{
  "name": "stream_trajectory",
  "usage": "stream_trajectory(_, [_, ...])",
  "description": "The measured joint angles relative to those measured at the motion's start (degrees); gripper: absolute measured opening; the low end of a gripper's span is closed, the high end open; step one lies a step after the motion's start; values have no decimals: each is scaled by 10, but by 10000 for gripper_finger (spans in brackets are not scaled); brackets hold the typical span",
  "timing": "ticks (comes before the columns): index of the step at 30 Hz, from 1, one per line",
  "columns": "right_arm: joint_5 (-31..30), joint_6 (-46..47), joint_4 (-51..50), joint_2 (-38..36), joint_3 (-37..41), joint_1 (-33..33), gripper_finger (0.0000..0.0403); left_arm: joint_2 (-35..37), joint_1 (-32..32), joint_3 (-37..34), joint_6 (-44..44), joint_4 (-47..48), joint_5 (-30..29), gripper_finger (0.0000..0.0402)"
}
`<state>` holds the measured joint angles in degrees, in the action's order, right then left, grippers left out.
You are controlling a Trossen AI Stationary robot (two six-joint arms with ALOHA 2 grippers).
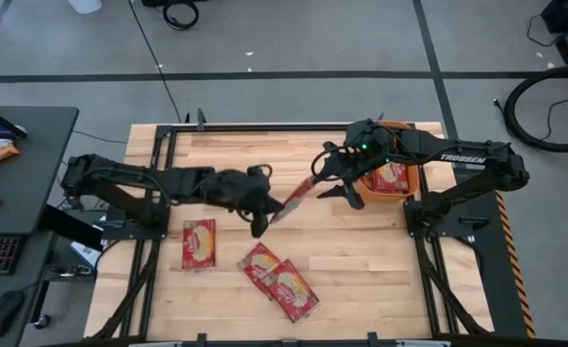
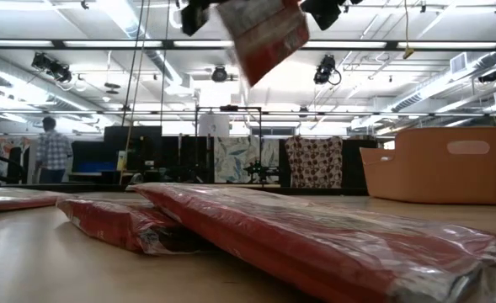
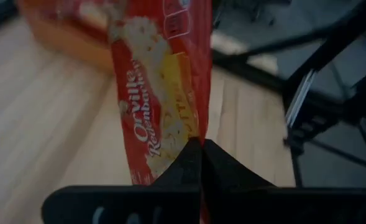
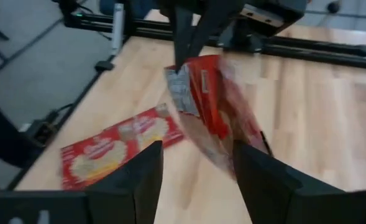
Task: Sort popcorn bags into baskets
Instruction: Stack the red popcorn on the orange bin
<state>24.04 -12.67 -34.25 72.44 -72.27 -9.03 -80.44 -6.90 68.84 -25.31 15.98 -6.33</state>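
Observation:
My left gripper (image 1: 261,217) is shut on a red popcorn bag (image 1: 293,200), held above the middle of the table. The bag also shows in the left wrist view (image 3: 161,81) and high in the low view (image 2: 264,34). My right gripper (image 1: 330,181) is open at the bag's far end. Its fingers stand on either side of the bag (image 4: 214,106), and I cannot tell whether they touch it. The orange basket (image 1: 411,183) stands at the back right with a bag (image 1: 390,175) inside. Three more bags (image 1: 199,243) (image 1: 262,260) (image 1: 295,291) lie flat on the table. My left gripper pinches the bag's near end (image 3: 192,134) between its two shut fingers, coming about level from the table's left. The bag is lifted clear of the table. It reaches away from the fingers toward my right gripper and stands on edge, as seen from above.
The basket (image 2: 441,164) stands just right of my right gripper. Two of the loose bags (image 2: 256,231) overlap near the table's front. Bare wood lies between them and the basket. A desk with a keyboard stands left of the table. A person stands far off in the room.

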Motion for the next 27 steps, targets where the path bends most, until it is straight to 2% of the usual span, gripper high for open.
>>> stream_trajectory(5, [-49,-9,25,0,0,4,195,4,32,0,21,-47,37,1])
stream_trajectory(9, [-71,-3,41,-7,0,4,191,11,44,0,25,-50,59,1])
stream_trajectory(13, [-81,-3,38,-19,-38,3,190,11,45,0,28,-42,65,1])
stream_trajectory(18, [-73,-39,3,-15,-97,-11,190,10,45,0,40,-44,74,2])
stream_trajectory(27, [-1,-42,-38,34,-98,-25,189,10,45,0,66,-59,76,3])
